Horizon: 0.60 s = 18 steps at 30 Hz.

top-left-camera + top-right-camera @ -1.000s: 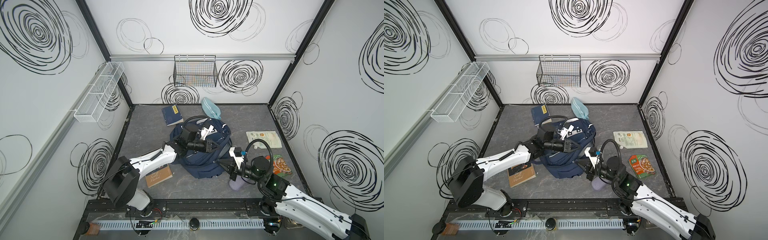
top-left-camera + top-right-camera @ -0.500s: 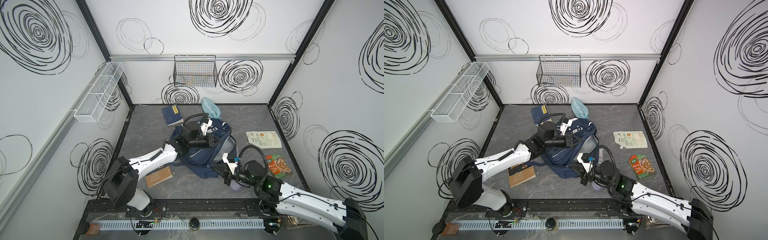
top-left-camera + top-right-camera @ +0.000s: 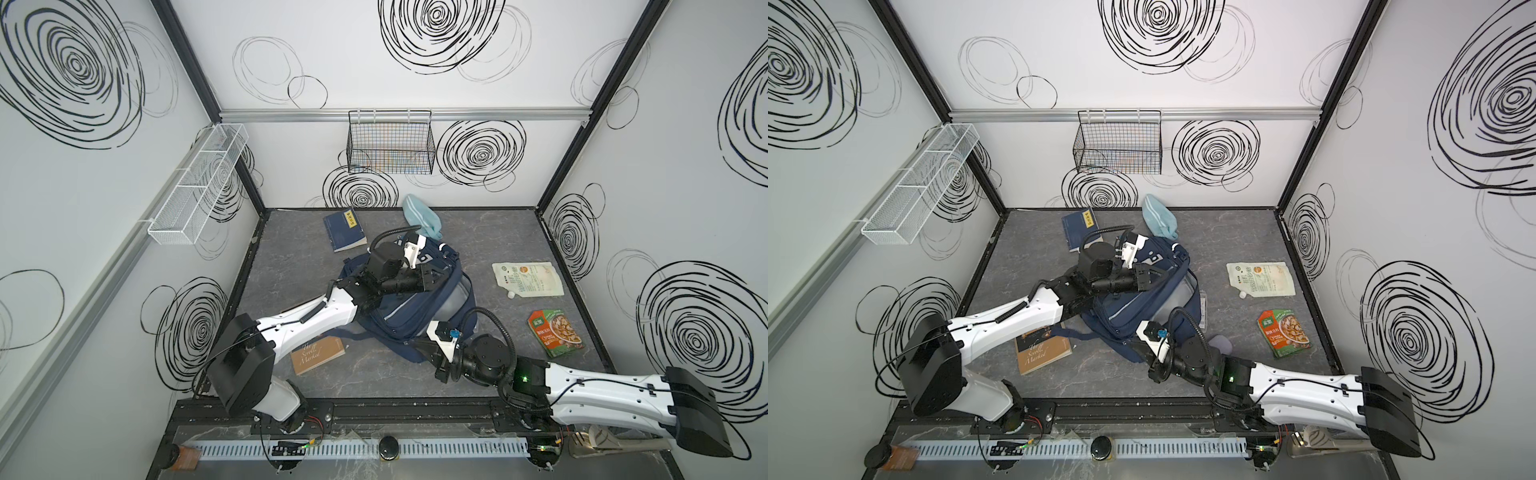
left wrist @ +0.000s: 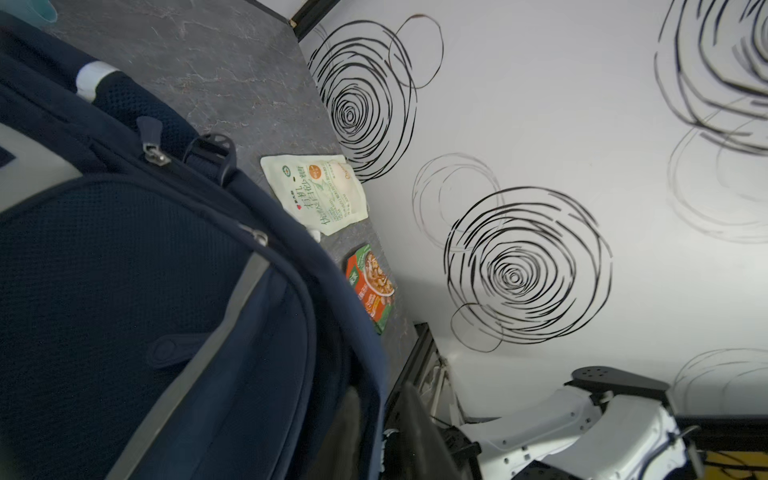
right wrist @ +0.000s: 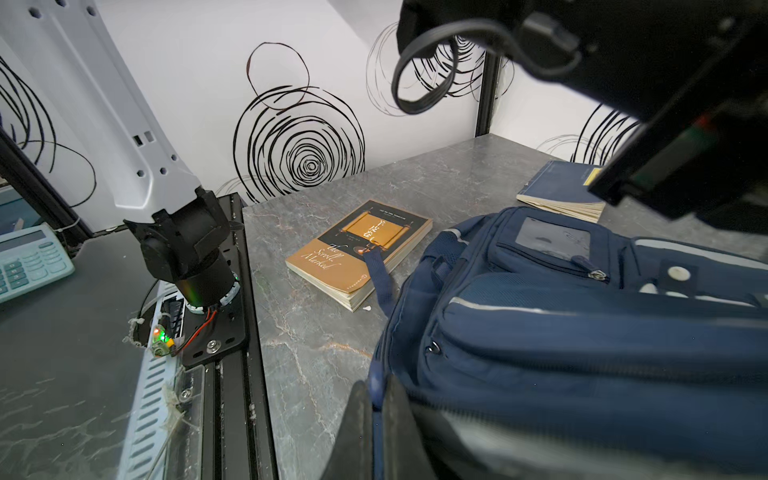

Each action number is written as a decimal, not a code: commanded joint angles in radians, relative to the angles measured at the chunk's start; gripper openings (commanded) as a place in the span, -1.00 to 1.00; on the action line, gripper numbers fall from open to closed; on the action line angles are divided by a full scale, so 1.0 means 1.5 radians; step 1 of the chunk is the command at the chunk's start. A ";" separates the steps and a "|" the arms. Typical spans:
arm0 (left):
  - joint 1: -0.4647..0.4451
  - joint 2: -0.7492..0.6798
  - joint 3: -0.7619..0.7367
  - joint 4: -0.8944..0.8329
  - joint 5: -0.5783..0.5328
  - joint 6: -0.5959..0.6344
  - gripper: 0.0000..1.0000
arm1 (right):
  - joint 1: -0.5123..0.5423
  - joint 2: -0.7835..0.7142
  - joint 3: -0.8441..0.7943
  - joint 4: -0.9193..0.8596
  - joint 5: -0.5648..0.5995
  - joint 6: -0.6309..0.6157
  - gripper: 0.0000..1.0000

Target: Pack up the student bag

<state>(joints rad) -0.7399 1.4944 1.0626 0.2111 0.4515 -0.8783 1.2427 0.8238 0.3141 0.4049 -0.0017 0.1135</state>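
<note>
The student bag point(image 3: 411, 309) point(image 3: 1133, 303), a navy blue backpack with silver stripes, lies slumped mid-table in both top views. My left gripper point(image 3: 432, 279) point(image 3: 1152, 276) hovers at the bag's far upper part. In the left wrist view it point(image 4: 380, 392) is open, and the bag's blue rim point(image 4: 370, 374) runs between the spread fingers. My right gripper point(image 3: 419, 350) point(image 3: 1138, 348) is at the bag's near edge. In the right wrist view it point(image 5: 377, 384) is shut on the bag's blue piping point(image 5: 376, 374).
A brown book point(image 3: 318, 355) point(image 5: 361, 249) lies front left with a bag strap across it. A navy book point(image 3: 344, 229) and a light blue pouch point(image 3: 422, 216) lie at the back. A white spouted pouch point(image 3: 528, 278) and a red-green packet point(image 3: 555, 332) lie on the right.
My left gripper has opened at the bag's upper rim. My right gripper, still clamped on the bag's edge, has pulled it toward the front left, and the bag has stretched out.
</note>
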 commanded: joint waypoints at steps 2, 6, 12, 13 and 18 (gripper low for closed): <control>0.031 -0.043 -0.004 -0.034 0.049 0.102 0.20 | 0.006 -0.052 -0.015 0.009 0.050 -0.014 -1.00; 0.034 -0.039 0.013 -0.244 0.053 0.264 0.26 | 0.006 -0.104 -0.058 0.030 0.045 -0.035 -1.00; 0.024 -0.019 0.004 -0.434 0.017 0.428 0.27 | 0.003 -0.157 -0.092 0.031 0.047 -0.055 -1.00; 0.021 -0.016 0.004 -0.453 0.004 0.445 0.28 | 0.003 -0.159 -0.091 0.026 0.044 -0.058 -1.00; -0.012 -0.010 0.005 -0.474 -0.017 0.496 0.31 | 0.002 -0.154 -0.083 0.001 0.034 -0.063 -1.00</control>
<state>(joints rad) -0.7242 1.4742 1.0679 -0.4362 0.4572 -0.2592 1.2434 0.6048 0.1707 0.3599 0.0494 0.0425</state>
